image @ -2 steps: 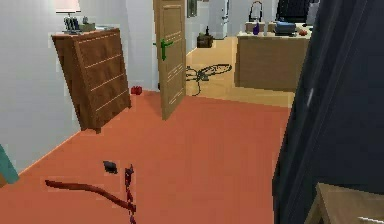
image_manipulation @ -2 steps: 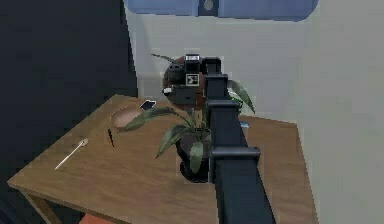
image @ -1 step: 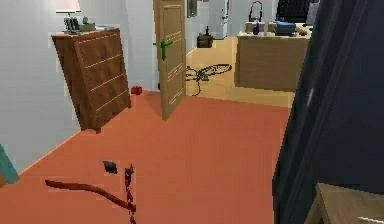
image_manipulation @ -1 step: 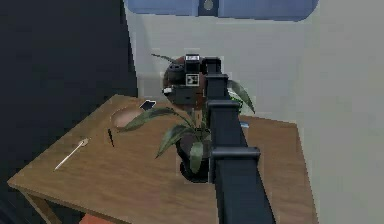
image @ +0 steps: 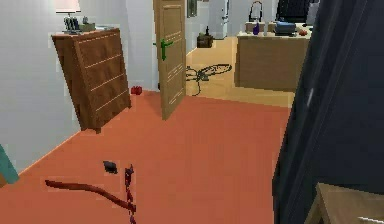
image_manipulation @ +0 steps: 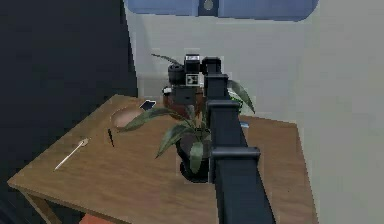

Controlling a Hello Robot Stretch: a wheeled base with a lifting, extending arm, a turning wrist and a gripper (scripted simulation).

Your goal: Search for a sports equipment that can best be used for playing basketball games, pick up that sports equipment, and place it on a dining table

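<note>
Basketball: cannot say where from either view. Gripper: reaches out at the far end of the arm, overlapping the leaves of a potted plant; cannot tell how the fingers stand, nor whether anything is held.

Hard to name the small things on the wooden table: a flat dark slab with a pale face, a short dark stick, a pale thin utensil, a brownish round shape partly under the leaves. Backs onto a pale wall, with a dark wall at the arm side view's left.

Ahead: red-orange floor, a wooden dresser topped by a lamp cut off at the upper edge, and a wooden door standing ajar. Beyond it, a lighter-floored room with a counter. Lying on the floor nearby, a dark red cord and a small dark object. Blocking the forward view's right, a tall dark panel.
</note>
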